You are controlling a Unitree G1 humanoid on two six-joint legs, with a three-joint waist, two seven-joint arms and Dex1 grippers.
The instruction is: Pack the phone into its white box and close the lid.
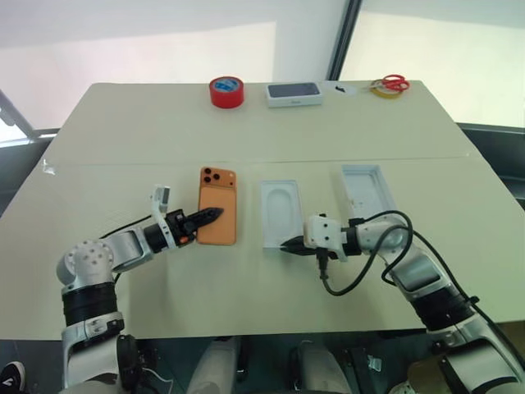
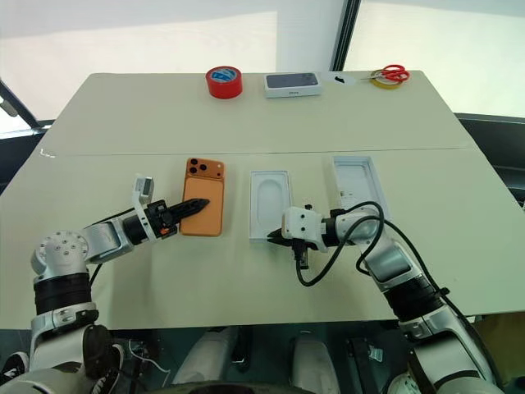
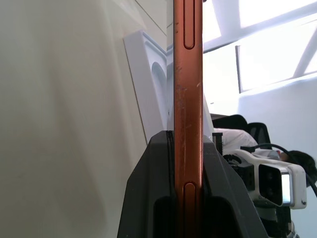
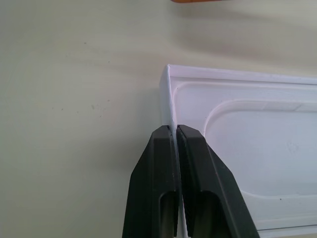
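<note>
Two grippers work over one pale table (image 1: 123,271), which carries one of each thing. The left gripper (image 1: 212,216) comes in from 8 o'clock and is clamped on the phone (image 1: 217,205), its fingers pinching the long edge nearest the robot's left; in the left wrist view the phone's thin orange side runs up between the two black fingers (image 3: 148,198). There is one phone: orange, with rounded corners, back up, and three dark lenses in a raised square at its far left corner. It sits at 9 o'clock of the white moulded insert (image 1: 281,212), just beside it but apart.

The insert is a single piece with a rounded recess, lying flat. The right gripper (image 1: 287,245) reaches in from 4 o'clock and is closed on the insert's thin rim near the middle of its near short edge. At 2 o'clock of the insert lies the white box (image 1: 369,190), open side up, near it but not touching.

Along the far edge, around 12 o'clock, stand one red tape roll (image 1: 226,91), one closed white box with a dark phone picture (image 1: 294,94), one yellow tape ring (image 1: 382,91) and one pair of red-handled scissors (image 1: 396,81)
</note>
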